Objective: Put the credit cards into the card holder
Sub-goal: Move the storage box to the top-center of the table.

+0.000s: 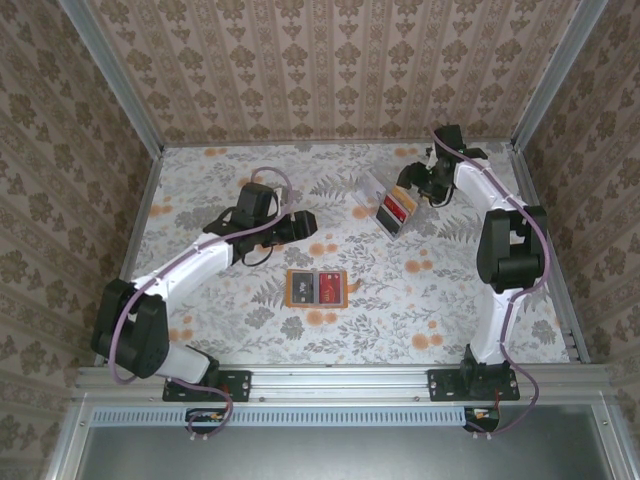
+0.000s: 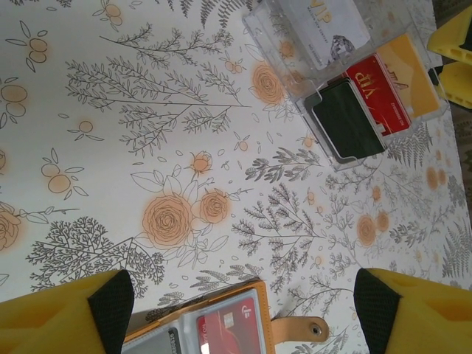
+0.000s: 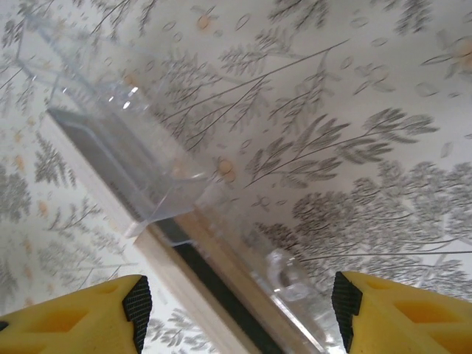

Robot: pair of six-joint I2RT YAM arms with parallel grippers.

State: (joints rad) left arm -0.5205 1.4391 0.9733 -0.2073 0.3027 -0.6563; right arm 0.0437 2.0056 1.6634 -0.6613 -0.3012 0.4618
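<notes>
Top view: the card holder (image 1: pixel 316 288) lay open and flat on the floral table (image 1: pixel 200 180), at lower centre of the frame. It held a grey card (image 1: pixel 303 289) on its left side and a red card (image 1: pixel 330 289) on its right. A clear plastic box (image 1: pixel 392 205) sat right of centre in the upper half, lid open, well apart from the holder.

Left wrist view: the left end effector (image 2: pixel 243 306) had its fingers (image 2: pixel 66 313) wide apart at the bottom corners, with nothing clamped. The holder showed at the bottom edge between them, a tan strap tab (image 2: pixel 299 328) with a snap at its right. In the upper right, three credit cards (image 2: pixel 380 92) lay fanned in the box: a dark one (image 2: pixel 346 118), a red one printed "VIP" in gold, and an orange-yellow one (image 2: pixel 409 66). A pale card (image 2: pixel 324 18) in the lid half carried gold letters reading "VIP", cut off by the frame top.

Right wrist view: the right end effector (image 3: pixel 240 306) also had its fingers apart, gripping nothing. The box crossed the left half of the frame, blurred; no writing was legible there
</notes>
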